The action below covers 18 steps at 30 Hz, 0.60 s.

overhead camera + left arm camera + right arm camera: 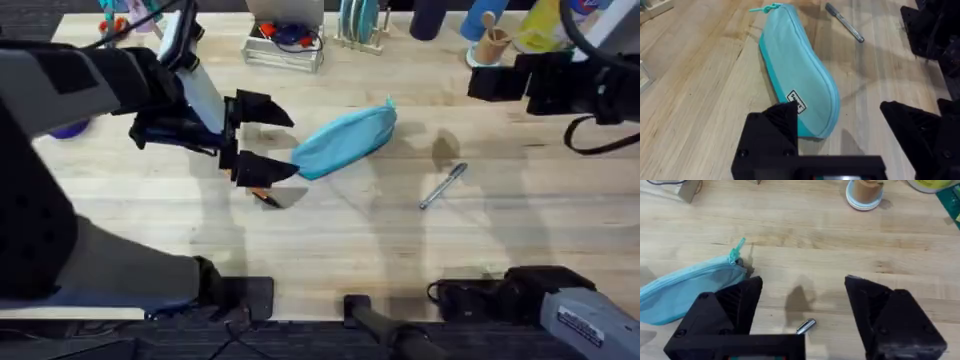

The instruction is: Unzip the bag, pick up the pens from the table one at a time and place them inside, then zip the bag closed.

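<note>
The bag (345,142) carried one small black-and-white label near its lower end in the left wrist view, but the writing on it was too small to read. There was one bag, and it lay tilted in the middle of the table (330,250) in the overhead view, with its zipper closed and the pull at its upper right end. One silver-grey pen (443,186) lay to the right of the bag, well apart from it. A small orange and black thing showed under the left gripper (255,140); I cannot tell if it was the second pen. The left gripper stood open at the bag's left end, holding nothing. The right gripper (802,317) was open too, well behind and to the right of the silver-grey pen.
</note>
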Tool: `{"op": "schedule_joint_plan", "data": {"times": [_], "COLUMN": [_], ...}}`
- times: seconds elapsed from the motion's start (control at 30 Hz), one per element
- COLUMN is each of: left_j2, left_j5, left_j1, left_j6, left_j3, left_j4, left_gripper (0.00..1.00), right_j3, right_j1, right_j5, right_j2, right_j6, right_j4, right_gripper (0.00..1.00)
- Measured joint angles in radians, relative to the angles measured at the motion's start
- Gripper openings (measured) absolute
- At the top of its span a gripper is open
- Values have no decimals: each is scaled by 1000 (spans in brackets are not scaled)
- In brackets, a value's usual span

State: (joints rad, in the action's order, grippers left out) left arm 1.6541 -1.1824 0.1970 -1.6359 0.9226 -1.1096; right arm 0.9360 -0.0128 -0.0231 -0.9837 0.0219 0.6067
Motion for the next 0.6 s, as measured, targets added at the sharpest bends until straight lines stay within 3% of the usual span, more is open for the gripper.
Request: {"op": "schedule_joint_plan", "data": {"times": [0.37,0.6], "left_j2": [26,26], "left_j5": [6,50], "left_j1": [-5,-74], "left_j6": [-52,-50], "left_j3": [0,0], "left_j4": [68,104], "left_gripper": [997,997], "right_j3": [0,0], "right_j1": [0,0], "right_j5": [0,0], "right_j2": [0,0], "right_j6": [0,0], "right_j4": [0,0], "right_gripper": [997,998]}}
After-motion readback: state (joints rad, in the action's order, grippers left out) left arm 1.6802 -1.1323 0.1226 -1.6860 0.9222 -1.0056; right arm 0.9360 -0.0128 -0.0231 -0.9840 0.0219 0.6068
